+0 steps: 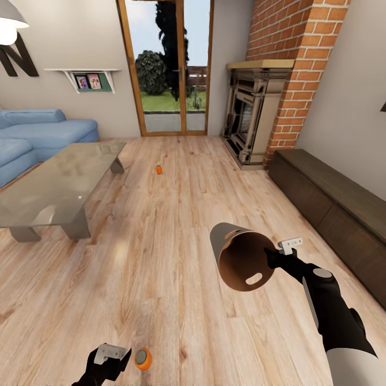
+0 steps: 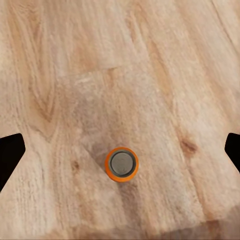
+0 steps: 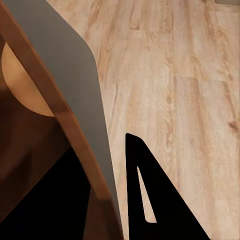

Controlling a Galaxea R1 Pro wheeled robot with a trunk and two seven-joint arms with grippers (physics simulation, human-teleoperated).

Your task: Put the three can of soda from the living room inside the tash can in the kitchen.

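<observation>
Bare floor [image 1: 161,279] around can [image 1: 142,358] (table [image 1: 59,185] apart).

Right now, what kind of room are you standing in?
Most likely a living room: a blue corner sofa beside a glass low table, a fireplace set in a brick chimney, and wood-framed glass doors opening onto a garden.

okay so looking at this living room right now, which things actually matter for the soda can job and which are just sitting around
Part of the job:
- orange can near the left gripper, upright on the floor
- second orange can, farther off on the floor
- trash can, tipped sideways, held by the right gripper

Just there:
- glass table
- blue sofa
- fireplace
- dark bench
</observation>
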